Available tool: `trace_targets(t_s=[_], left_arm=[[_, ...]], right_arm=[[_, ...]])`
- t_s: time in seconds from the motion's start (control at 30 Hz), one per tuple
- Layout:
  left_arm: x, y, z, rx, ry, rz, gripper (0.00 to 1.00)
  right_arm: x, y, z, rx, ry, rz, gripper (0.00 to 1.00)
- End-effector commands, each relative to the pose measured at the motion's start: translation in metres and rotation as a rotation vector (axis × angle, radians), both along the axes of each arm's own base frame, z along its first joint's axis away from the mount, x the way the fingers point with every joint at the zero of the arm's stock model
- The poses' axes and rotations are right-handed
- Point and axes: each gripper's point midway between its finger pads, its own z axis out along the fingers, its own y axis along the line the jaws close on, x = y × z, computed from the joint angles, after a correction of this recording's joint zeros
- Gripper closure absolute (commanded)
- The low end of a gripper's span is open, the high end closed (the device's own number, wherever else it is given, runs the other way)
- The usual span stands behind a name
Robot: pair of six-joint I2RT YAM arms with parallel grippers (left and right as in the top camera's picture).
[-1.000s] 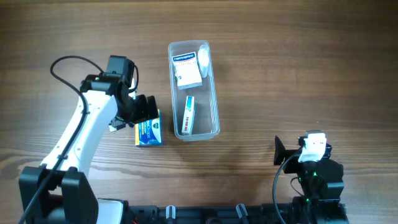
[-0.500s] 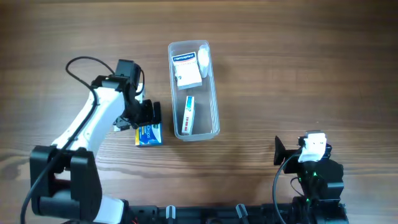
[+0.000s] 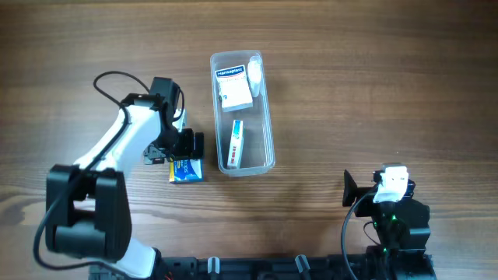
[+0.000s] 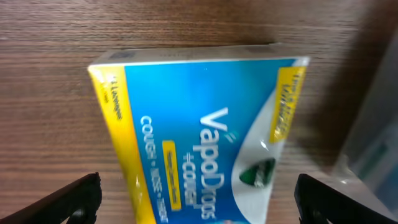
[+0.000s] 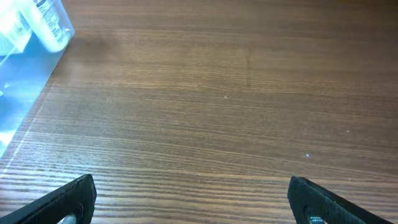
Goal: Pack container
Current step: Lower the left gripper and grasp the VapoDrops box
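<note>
The clear plastic container [image 3: 267, 117] lies lengthwise at the table's middle. It holds a white Hansaplast box [image 3: 233, 87], a small white item [image 3: 254, 72] and a narrow box [image 3: 236, 145]. A blue and yellow VapoDrops box [image 3: 187, 169] lies flat just left of the container's near end; it fills the left wrist view [image 4: 205, 137]. My left gripper [image 3: 187, 145] is open right over this box, its fingertips either side of it [image 4: 198, 196]. My right gripper [image 3: 350, 189] is open and empty at the front right, above bare wood [image 5: 193, 199].
The container's corner shows at the top left of the right wrist view [image 5: 28, 43] and at the right edge of the left wrist view [image 4: 379, 124]. The left arm's black cable [image 3: 117, 78] loops over the table to the left.
My left arm has swung in toward the container, and its gripper has moved from partly over the box's far edge to right above it. The box has not moved. The right arm is still.
</note>
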Motion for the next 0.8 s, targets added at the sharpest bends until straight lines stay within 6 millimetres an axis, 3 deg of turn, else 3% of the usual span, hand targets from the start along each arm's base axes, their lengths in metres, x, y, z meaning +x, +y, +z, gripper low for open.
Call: trace_targets(t_s=[0.0, 0.33, 0.43, 0.6, 0.77], left_arm=[[-0.005, -0.004, -0.014, -0.011, 0.042, -0.029, 0.00], [-0.010, -0.003, -0.025, -0.005, 0.088, -0.029, 0.01], [-0.011, -0.003, -0.028, -0.004, 0.097, -0.028, 0.09], [-0.013, -0.003, -0.033, -0.001, 0.117, -0.027, 0.11], [-0.014, -0.002, -0.034, 0.000, 0.123, -0.023, 0.25]], right_arm=[[0.000, -0.004, 0.000, -0.020, -0.007, -0.016, 0.00], [0.000, -0.004, 0.000, -0.019, -0.007, -0.016, 0.00], [0.000, -0.004, 0.000, -0.020, -0.007, -0.016, 0.00], [0.000, -0.004, 0.000, -0.020, -0.007, -0.016, 0.00], [0.000, -0.004, 0.000, -0.020, -0.007, -0.016, 0.00]])
